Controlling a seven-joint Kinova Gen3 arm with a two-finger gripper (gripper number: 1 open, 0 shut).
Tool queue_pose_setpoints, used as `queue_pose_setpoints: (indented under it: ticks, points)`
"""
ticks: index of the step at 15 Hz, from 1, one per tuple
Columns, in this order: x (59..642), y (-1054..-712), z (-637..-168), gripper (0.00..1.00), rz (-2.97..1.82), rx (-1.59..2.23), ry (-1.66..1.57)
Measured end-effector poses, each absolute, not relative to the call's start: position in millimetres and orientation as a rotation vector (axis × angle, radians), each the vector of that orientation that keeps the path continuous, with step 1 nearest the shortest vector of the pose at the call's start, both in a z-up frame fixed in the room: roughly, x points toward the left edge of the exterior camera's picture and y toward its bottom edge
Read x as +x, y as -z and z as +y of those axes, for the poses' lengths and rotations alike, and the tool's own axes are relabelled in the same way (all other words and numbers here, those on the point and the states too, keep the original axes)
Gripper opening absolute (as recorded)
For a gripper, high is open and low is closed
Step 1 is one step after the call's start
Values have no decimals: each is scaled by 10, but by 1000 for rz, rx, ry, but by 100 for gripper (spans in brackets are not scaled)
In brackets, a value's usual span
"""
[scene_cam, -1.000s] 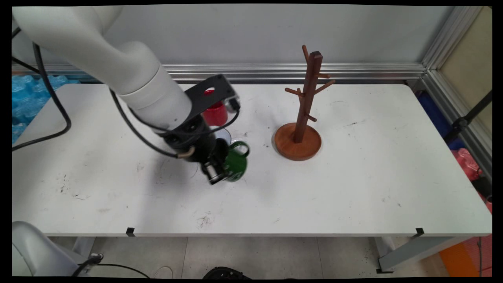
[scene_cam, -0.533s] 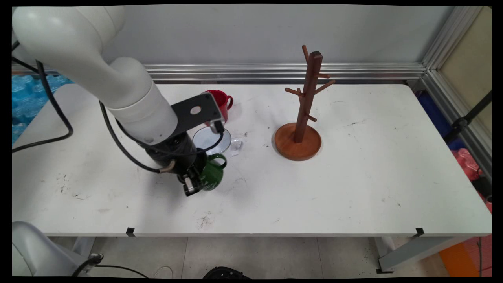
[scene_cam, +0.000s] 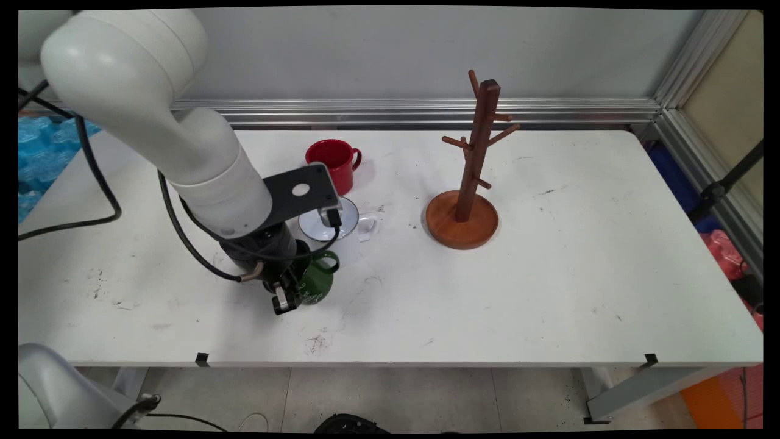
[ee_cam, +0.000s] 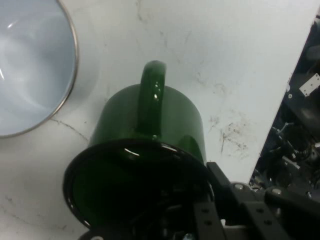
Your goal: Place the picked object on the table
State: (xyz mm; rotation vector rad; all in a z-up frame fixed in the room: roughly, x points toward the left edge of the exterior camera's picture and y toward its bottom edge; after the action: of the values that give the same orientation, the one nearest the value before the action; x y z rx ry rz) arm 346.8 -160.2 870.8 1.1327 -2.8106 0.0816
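My gripper is shut on the rim of a dark green mug, low over the table's front left part. The mug leans on its side, its handle towards the back right. In the hand view the green mug fills the middle with its handle up and its dark mouth towards the camera. The gripper grips its rim at the bottom, one finger inside and one outside. Whether the mug touches the table I cannot tell. A white mug stands just behind it.
A red mug stands behind the white one. A brown wooden mug tree on a round base stands right of centre. The table's front edge lies close to the green mug. Black cables hang from the arm.
The arm has carried the green mug left and towards the table's front, and lower. The red mug and the white mug have come out from behind the arm.
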Motion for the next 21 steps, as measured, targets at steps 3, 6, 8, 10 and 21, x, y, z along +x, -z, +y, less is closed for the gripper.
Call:
queue_pose_setpoints:
  ticks: [3, 6, 8, 10, 21]
  points:
    - [3426, -8650, -1633, 0, -2833, 1119, -77]
    - [3370, -8577, -1690, 0, -2854, 1120, -71]
    - [3338, -8525, -1729, 0, -2868, 1126, -68]
    - [3313, -8485, -1754, 0, -2877, 1130, -64]
    - [3143, -8316, -1884, 100, -2898, 1146, -50]
